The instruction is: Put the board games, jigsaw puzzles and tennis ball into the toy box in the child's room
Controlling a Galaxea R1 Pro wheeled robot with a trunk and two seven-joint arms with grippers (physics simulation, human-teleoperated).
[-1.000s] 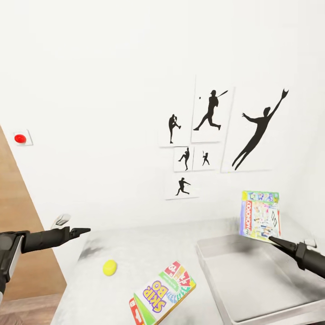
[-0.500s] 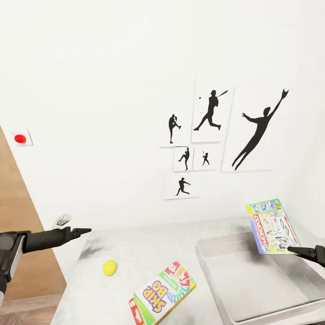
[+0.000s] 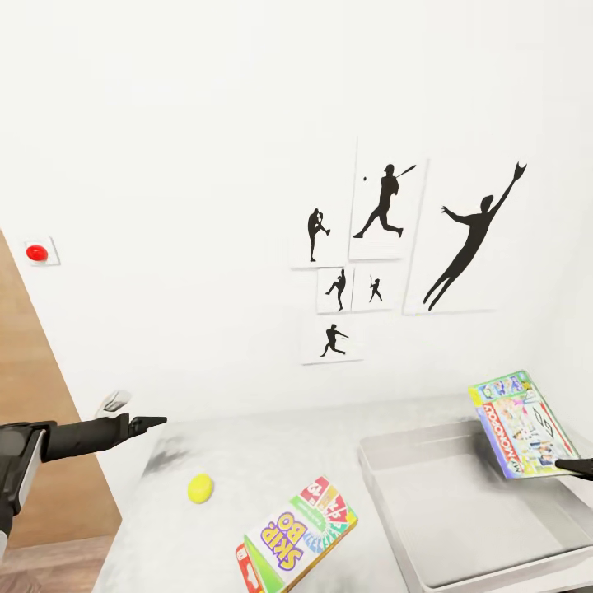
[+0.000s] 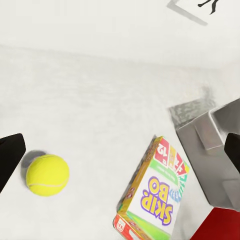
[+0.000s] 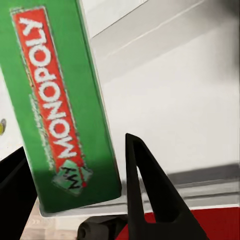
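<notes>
My right gripper (image 5: 75, 175) is clenched on the bottom corner of the Monopoly box (image 3: 521, 422), which tilts in the air over the toy box (image 3: 461, 527), near its 3 o'clock wall. I think so small a hold could let the box twist and fall outside. My left gripper (image 4: 120, 150) hangs released above the tabletop (image 3: 247, 461). The tennis ball (image 3: 200, 487) and the Skip-Bo box (image 3: 296, 535) lie apart there, nothing blocking them.
</notes>
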